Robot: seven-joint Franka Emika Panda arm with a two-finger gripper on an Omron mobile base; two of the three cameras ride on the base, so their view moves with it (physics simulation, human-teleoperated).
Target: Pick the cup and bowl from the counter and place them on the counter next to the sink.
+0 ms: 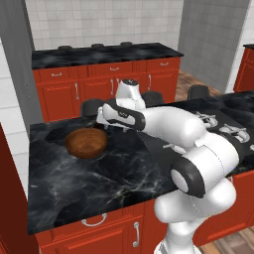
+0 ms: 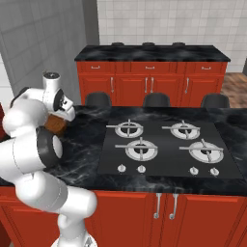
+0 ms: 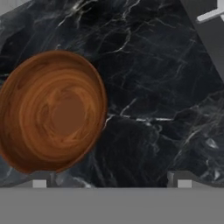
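The bowl (image 1: 87,143) sits upright and empty on the counter (image 1: 74,193), toward the left end of the black top, with bare marble all round it. From the hand camera the bowl (image 3: 52,111) lies at about nine o'clock of centre, its rim reaching down toward the left finger tip, while bare counter (image 3: 153,87) lies ahead of the right one. The gripper (image 3: 111,181) hangs above it with its fingers spread wide and nothing between them; it is not centred on the bowl, which is offset to one side. In the left base view the hand (image 1: 106,118) hovers just past the bowl's far rim, at roughly one o'clock from it.

From the right base view the bowl (image 2: 56,124) is mostly hidden behind the arm, and the hob (image 2: 166,147) takes up the counter to its three o'clock.

By my reading, the cup is already gone from this counter; the bowl is ungrasped. Left to do: line up on the rim, grip, carry it to the sink side.
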